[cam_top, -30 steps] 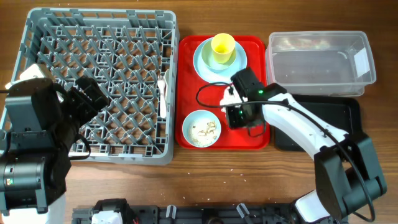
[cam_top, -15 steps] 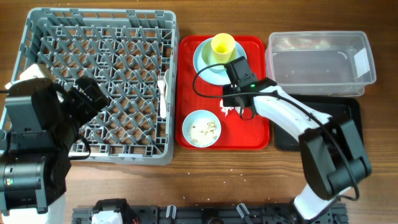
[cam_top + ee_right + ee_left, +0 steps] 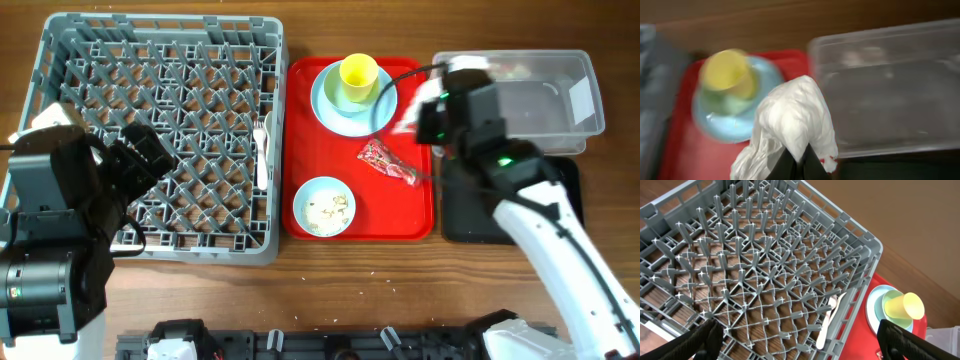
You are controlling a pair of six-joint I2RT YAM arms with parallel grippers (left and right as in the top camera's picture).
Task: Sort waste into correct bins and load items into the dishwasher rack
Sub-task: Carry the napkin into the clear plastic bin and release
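Note:
My right gripper (image 3: 797,162) is shut on the crumpled white napkin (image 3: 792,117) and holds it in the air between the red tray and the clear tub (image 3: 890,90). In the overhead view the napkin (image 3: 405,115) hangs by the right gripper (image 3: 432,118) at the tub's (image 3: 515,100) left edge. The red-and-clear wrapper (image 3: 386,162) lies on the red tray. A pale blue bowl (image 3: 325,205) holds rice scraps. The yellow cup (image 3: 358,76) stands on the blue plate (image 3: 332,100). My left gripper (image 3: 800,347) is open over the grey rack (image 3: 765,265), where white cutlery (image 3: 827,320) lies.
The red serving tray (image 3: 405,215) sits between the rack (image 3: 160,130) and the bins. The black tray (image 3: 470,215) lies in front of the clear tub, partly under my right arm. The left arm's body covers the rack's front left corner.
My right gripper has risen from the red tray with the napkin and moved right and back toward the clear tub, uncovering the red wrapper. The left arm has not moved.

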